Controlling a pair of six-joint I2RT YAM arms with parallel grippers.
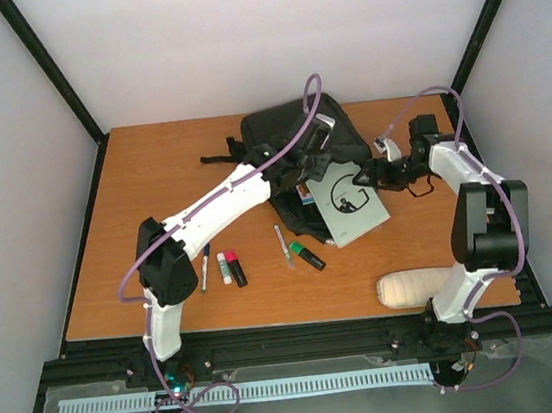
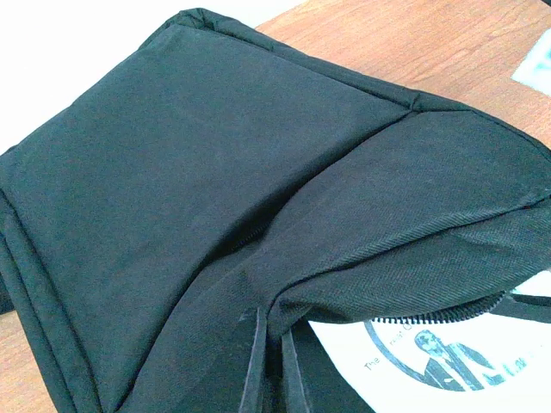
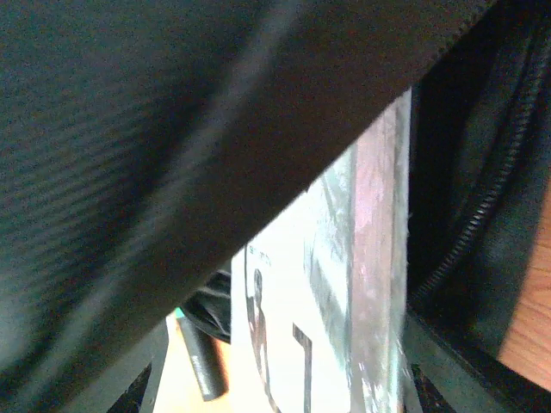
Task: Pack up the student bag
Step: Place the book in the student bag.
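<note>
The black student bag (image 1: 282, 130) lies at the back middle of the table and fills the left wrist view (image 2: 172, 172). My left gripper (image 1: 342, 154) is shut on the edge of the bag's flap (image 2: 275, 340) and holds it raised. A white book with a round printed picture (image 1: 352, 207) lies tilted, its far end under the raised flap (image 2: 456, 353). My right gripper (image 1: 375, 174) is at the book's far right corner. In the right wrist view its jaws (image 3: 288, 361) stand wide open either side of the book (image 3: 327, 284), under black bag fabric.
On the table left of the book lie a blue pen (image 1: 206, 265), a white-and-green stick (image 1: 224, 266), a red-capped marker (image 1: 234, 268), a thin pen (image 1: 283, 244) and a green highlighter (image 1: 307, 255). A cream rolled pouch (image 1: 412, 288) lies at the front right by the right arm's base.
</note>
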